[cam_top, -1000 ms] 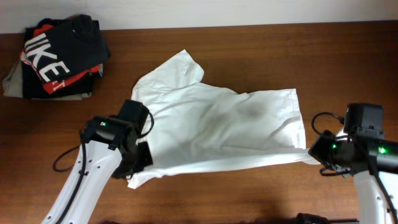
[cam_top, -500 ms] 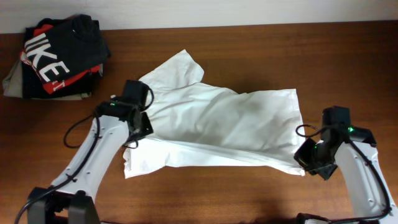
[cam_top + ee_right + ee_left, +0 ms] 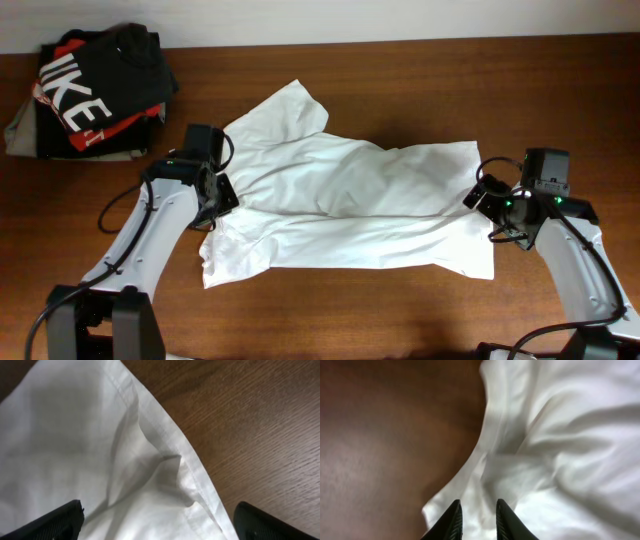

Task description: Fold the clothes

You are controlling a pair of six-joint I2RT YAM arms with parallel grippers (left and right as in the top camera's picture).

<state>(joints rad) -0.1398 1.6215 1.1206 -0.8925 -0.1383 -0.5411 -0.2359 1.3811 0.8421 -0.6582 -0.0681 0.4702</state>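
while the shirt [image 3: 350, 205] is lying spread and creased across the tabletop [image 3: 420, 80], the left hand [image 3: 476, 512] is hovering at its left edge, fingers only slightly parted, gripping nothing, and the right hand [image 3: 160, 520] is standing wide open over its right hem, holding nothing

Your right gripper [image 3: 160, 522] is spread wide above the white T-shirt [image 3: 75, 435]; its hemmed edge runs toward the right-hand finger [image 3: 260, 522], with wooden table [image 3: 250, 420] beyond.
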